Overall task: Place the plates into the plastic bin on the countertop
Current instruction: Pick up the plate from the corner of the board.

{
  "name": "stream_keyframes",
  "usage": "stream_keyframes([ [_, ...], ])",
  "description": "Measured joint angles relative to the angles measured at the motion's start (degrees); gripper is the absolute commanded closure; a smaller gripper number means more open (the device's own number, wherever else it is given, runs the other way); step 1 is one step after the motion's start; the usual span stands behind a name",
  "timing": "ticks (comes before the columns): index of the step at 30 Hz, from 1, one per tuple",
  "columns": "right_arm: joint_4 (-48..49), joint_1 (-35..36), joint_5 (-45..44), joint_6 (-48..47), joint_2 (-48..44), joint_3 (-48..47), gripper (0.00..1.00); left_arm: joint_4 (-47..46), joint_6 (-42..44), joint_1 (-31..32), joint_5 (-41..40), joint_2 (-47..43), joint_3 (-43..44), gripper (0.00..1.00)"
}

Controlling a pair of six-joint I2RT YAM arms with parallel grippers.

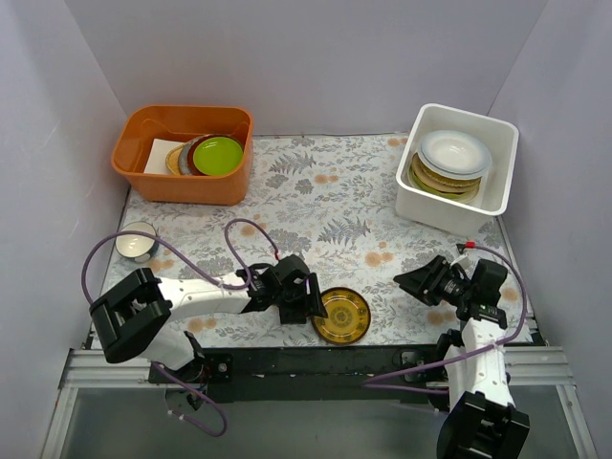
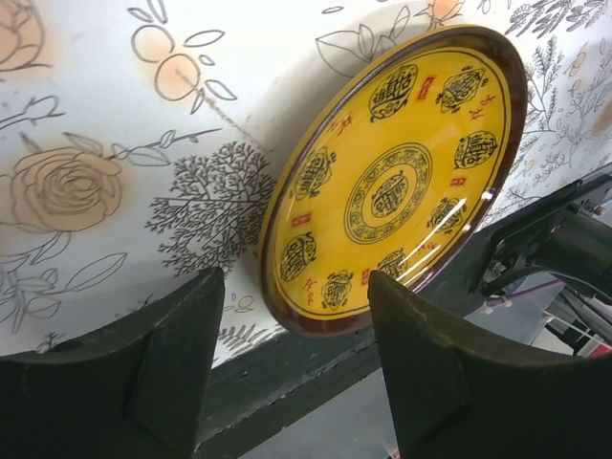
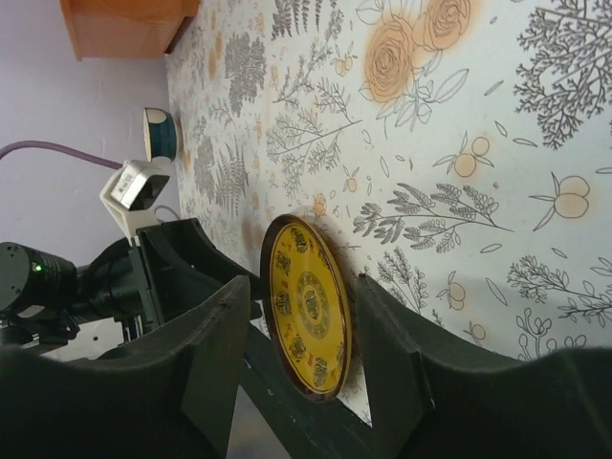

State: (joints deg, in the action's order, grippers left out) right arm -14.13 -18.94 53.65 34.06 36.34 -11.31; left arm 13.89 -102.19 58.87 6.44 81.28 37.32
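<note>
An amber patterned plate (image 1: 342, 316) lies flat on the fern-printed countertop (image 1: 325, 206) by its front edge. My left gripper (image 1: 312, 308) is open and empty, right at the plate's left rim. In the left wrist view the plate (image 2: 402, 182) lies just ahead of the open left gripper (image 2: 296, 279). My right gripper (image 1: 409, 283) is open and empty, a short way right of the plate. It faces the plate (image 3: 306, 311) in the right wrist view, where the right gripper (image 3: 304, 285) frames it. The white plastic bin (image 1: 417, 196) at the back right holds a stack of plates with a white one (image 1: 456, 151) on top.
An orange tub (image 1: 143, 177) at the back left holds stacked plates with a plain lime-green one (image 1: 218, 155) on top. A small white bowl with a dark rim (image 1: 137, 241) stands at the left edge. A black rail (image 1: 316, 361) runs along the front edge.
</note>
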Motion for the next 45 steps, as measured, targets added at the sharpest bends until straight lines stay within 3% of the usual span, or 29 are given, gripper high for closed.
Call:
stream_keyframes([
  [4, -0.8, 0.0, 0.6, -1.1, 0.0, 2.3, 0.44, -1.7, -0.5, 0.3, 0.0, 1.6, 0.5, 0.52],
  [8, -1.0, 0.0, 0.9, -1.6, -0.4, 5.1, 0.44, -4.2, -1.6, 0.3, 0.0, 3.0, 0.2, 0.67],
  [9, -1.0, 0.0, 1.0, -1.7, -0.4, 5.6, 0.44, -5.0, -1.9, 0.3, 0.2, 3.2, -0.2, 0.77],
  [16, -0.7, 0.1, 1.5, -2.8, -0.2, 7.5, 0.44, -10.2, -3.7, 0.5, 0.0, 3.5, -3.4, 1.0],
  [21, -0.8, 0.2, 1.8, -3.5, 0.7, 8.5, 0.43, -13.5, -4.5, 0.5, 0.2, 3.5, -4.8, 1.0],
  [27, -0.9, 0.2, 2.1, -6.0, 1.4, 8.5, 0.31, -13.9, -4.7, 0.5, -0.2, 3.2, -5.0, 1.0],
  [33, -1.7, 0.2, 2.8, -9.0, 2.5, 8.5, 0.27, -11.2, -4.5, 0.5, -1.9, 0.9, -4.6, 1.0],
  [45, 0.9, 0.4, 5.9, -8.6, 3.9, 8.5, 0.25, -7.5, -3.3, 0.5, -4.0, -0.5, -0.2, 1.0],
])
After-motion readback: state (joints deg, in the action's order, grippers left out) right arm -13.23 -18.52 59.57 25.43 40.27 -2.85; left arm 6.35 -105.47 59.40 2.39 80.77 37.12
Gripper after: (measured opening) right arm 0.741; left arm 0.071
